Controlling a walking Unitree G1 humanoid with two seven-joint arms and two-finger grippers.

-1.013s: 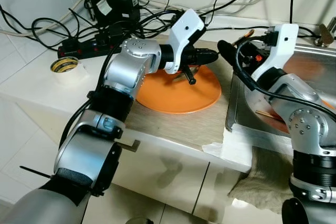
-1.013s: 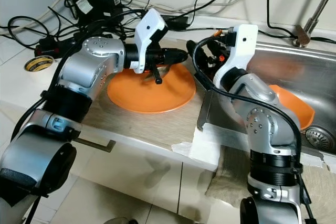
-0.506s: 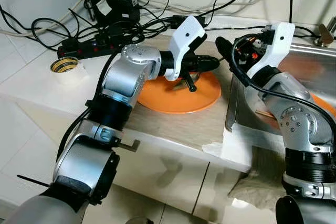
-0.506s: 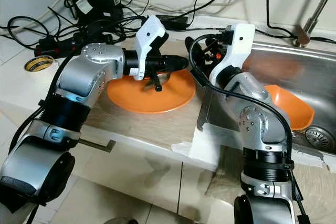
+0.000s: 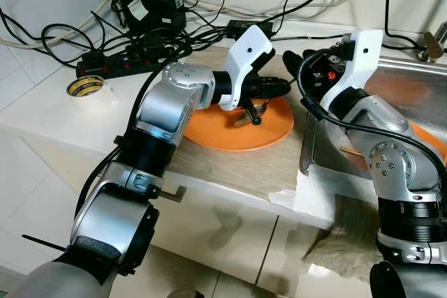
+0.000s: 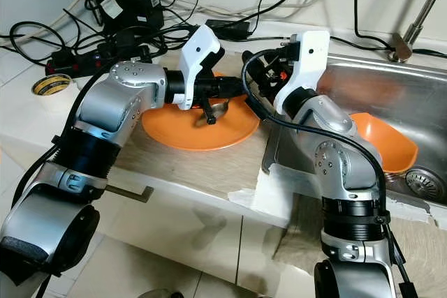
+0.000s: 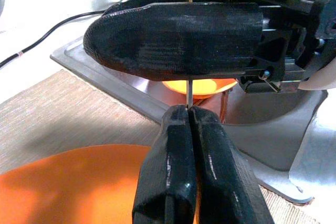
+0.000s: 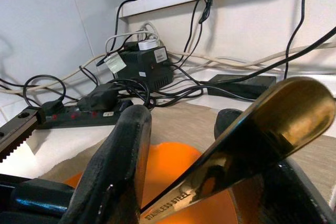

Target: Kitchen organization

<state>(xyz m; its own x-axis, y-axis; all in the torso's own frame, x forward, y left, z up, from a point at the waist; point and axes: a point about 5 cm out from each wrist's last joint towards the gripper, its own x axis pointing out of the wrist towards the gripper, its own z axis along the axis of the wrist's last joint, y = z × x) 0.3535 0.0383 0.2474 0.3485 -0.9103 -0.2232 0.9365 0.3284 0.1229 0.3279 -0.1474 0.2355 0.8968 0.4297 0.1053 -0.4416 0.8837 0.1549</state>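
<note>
Where the two grippers meet above the orange plate (image 5: 234,130), a gold utensil (image 8: 247,150) marked stainless steel lies between the right gripper's (image 6: 253,75) spread fingers. Left gripper (image 7: 190,109) pinches it edge-on, fingers closed. An orange bowl (image 6: 383,139) sits in the sink (image 6: 408,88), power strip (image 5: 115,61) behind.

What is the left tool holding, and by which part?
A gold-coloured steel utensil, pinched edge-on in the shut left tool; which end cannot be told.

Both arms reach inward, grippers nearly meeting.
The left gripper (image 7: 188,109) has its fingers pressed together; the right gripper (image 8: 210,129) faces it, fingers spread, forearm bent at the elbow.
</note>
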